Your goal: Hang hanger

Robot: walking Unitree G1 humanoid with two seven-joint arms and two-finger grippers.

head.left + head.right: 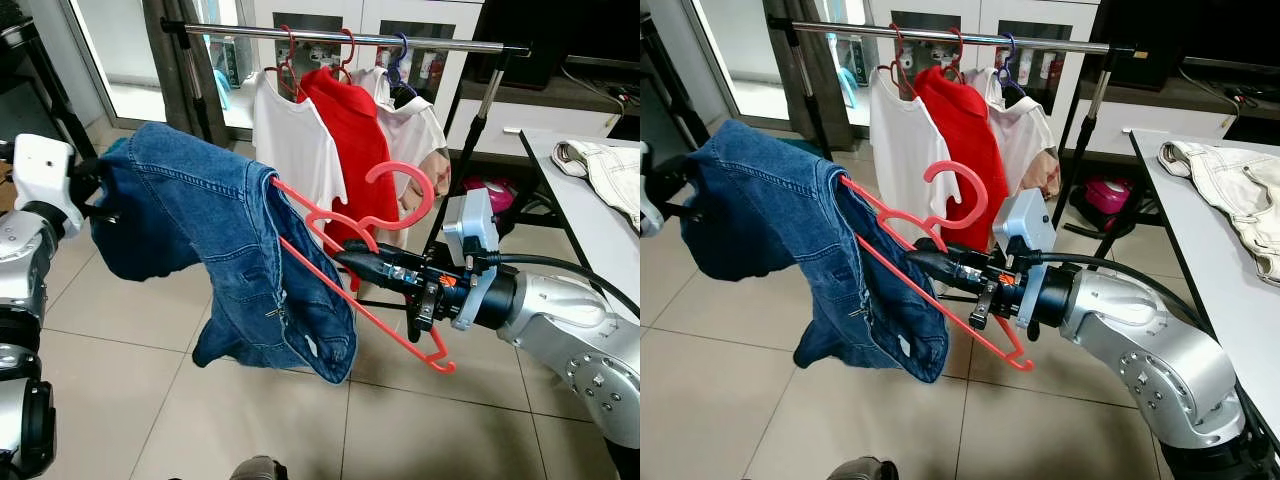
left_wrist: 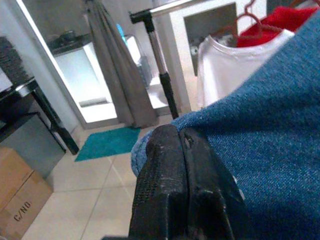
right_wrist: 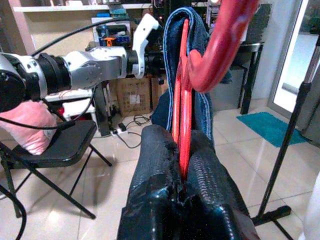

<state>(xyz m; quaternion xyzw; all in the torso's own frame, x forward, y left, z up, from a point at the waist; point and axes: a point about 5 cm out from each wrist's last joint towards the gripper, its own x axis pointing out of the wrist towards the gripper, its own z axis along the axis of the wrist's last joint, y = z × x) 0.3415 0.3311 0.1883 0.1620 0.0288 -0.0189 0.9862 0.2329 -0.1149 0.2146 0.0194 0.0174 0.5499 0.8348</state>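
Carry step: your right gripper (image 1: 350,252) fingers pinch red hanger (image 1: 375,315) w/ jeans (image 1: 215,235) draped; left gripper (image 2: 182,150) fingers shut on denim. Next: raise hook to rail (image 1: 340,35), left of white shirt (image 1: 290,140).

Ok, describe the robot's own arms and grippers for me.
Both arms are silver metal with rounded, bolted joint housings and black bands. The right gripper has two long black textured fingers, a white camera box on its wrist, orange fittings and a black cable trailing back. The left gripper has matching black fingers behind a white wrist housing.
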